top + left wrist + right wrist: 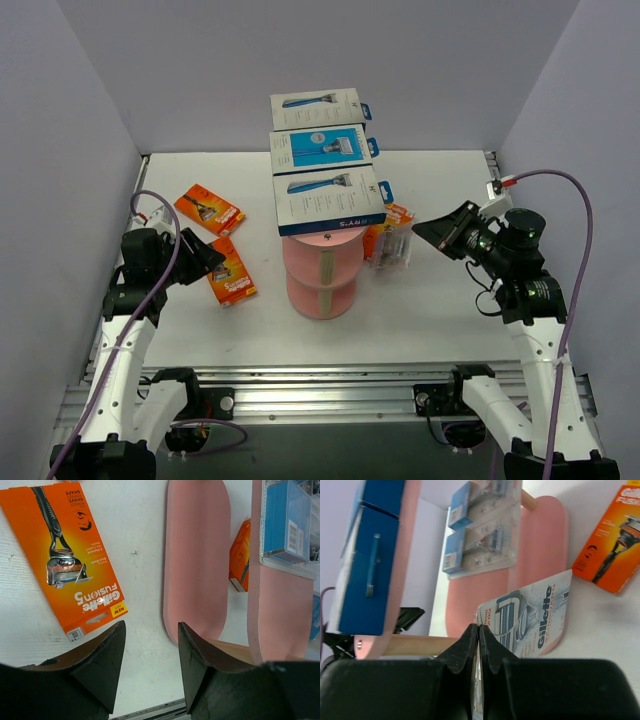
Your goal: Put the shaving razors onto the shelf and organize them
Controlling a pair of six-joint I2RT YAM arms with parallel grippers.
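The pink shelf stands mid-table, and three white-and-blue razor boxes lie in a row on its top tier. Two orange razor packs lie flat on the table to its left. My left gripper hovers open beside the nearer orange pack, nothing between its fingers. My right gripper is shut on the edge of a white-and-blue Gillette blister pack, close to the shelf's right side. Clear blister packs with blue inserts rest on a lower tier.
An orange pack lies on the table by the shelf's right side. White walls enclose the table on three sides. A metal rail runs along the near edge.
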